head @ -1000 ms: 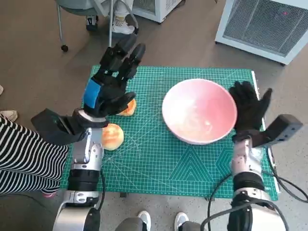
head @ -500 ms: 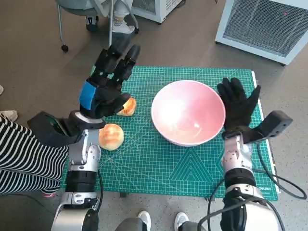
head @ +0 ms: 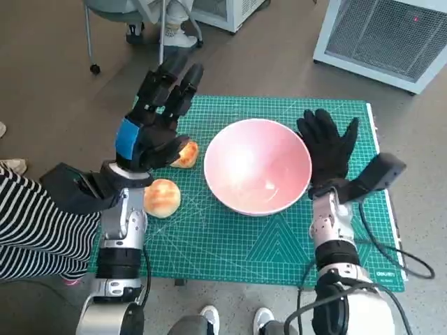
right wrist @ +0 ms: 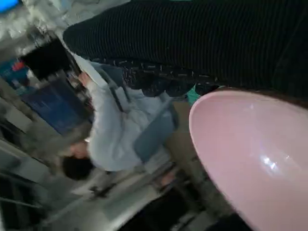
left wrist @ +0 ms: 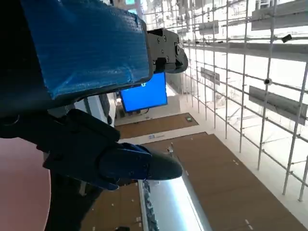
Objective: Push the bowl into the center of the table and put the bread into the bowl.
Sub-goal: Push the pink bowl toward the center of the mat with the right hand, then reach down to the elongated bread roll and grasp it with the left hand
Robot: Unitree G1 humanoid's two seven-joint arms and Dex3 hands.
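Bowl (head: 257,166) first: pink, wide, shallow, glossy inside, nothing in it, sitting upright on the green cutting mat (head: 230,244), about mid-table, maybe a touch right of centre. Nearest it is the right hand (head: 325,150), gloved, flat and spread, holding nothing, little-finger edge against the bowl's right rim, so any more pushing goes leftward. Right wrist view shows glove and rim (right wrist: 211,103) meeting, w/ a blurred seated person beyond. Bread: round bun (head: 162,197) lies left of the bowl, near the left forearm; second piece (head: 185,154) is just past it, partly under the left hand (head: 150,132). That hand hovers spread, gripping nothing, so it's the nearer one for the bread.
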